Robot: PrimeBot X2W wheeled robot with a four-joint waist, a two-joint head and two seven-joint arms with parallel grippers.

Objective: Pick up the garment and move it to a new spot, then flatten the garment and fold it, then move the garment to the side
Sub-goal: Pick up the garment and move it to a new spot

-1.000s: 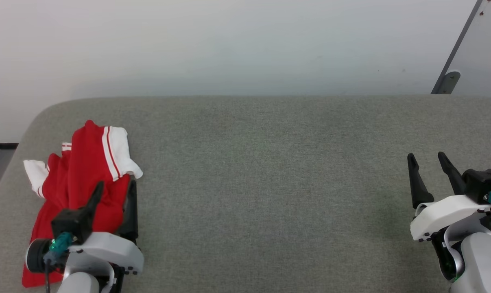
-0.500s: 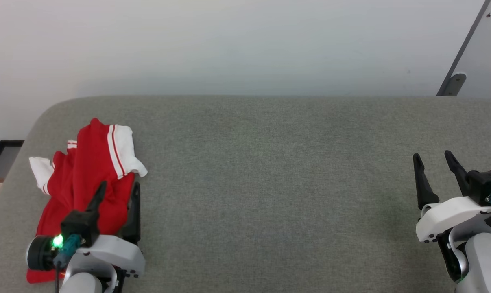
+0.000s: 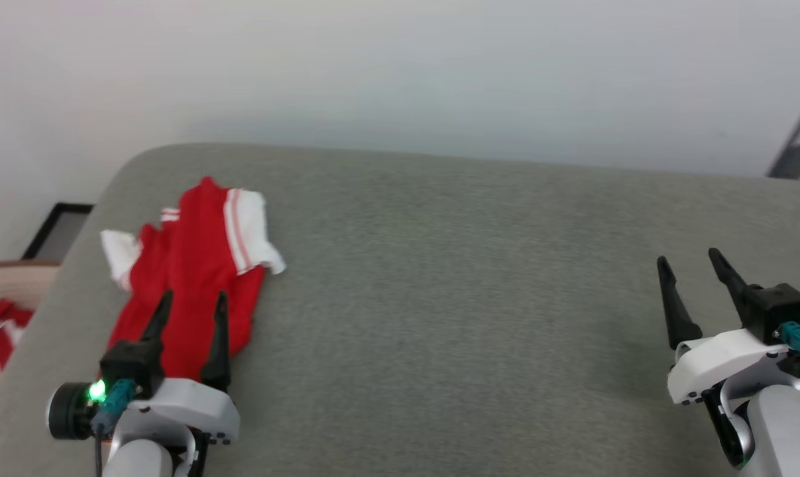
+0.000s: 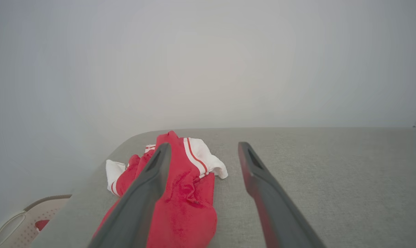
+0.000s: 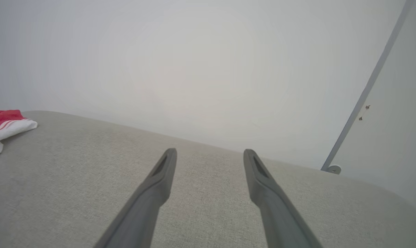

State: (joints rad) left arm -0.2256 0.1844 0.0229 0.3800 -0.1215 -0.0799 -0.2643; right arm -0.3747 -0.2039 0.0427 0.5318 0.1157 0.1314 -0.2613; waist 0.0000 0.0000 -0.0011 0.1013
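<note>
The crumpled garment (image 3: 194, 278) lies at the left end of the grey padded surface (image 3: 439, 298). The left gripper (image 3: 194, 295) is poised over its near part, fingers spread wide and gripping nothing. The right gripper (image 3: 688, 258), equally spread and empty, is well apart. A pale wall (image 3: 400, 66) stands behind. The left wrist view takes in a pale basket (image 4: 18, 220) below the surface's corner.

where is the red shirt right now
In the head view the garment lies crumpled near the far left corner of the grey surface, with the left gripper poised open over its near end.
</note>
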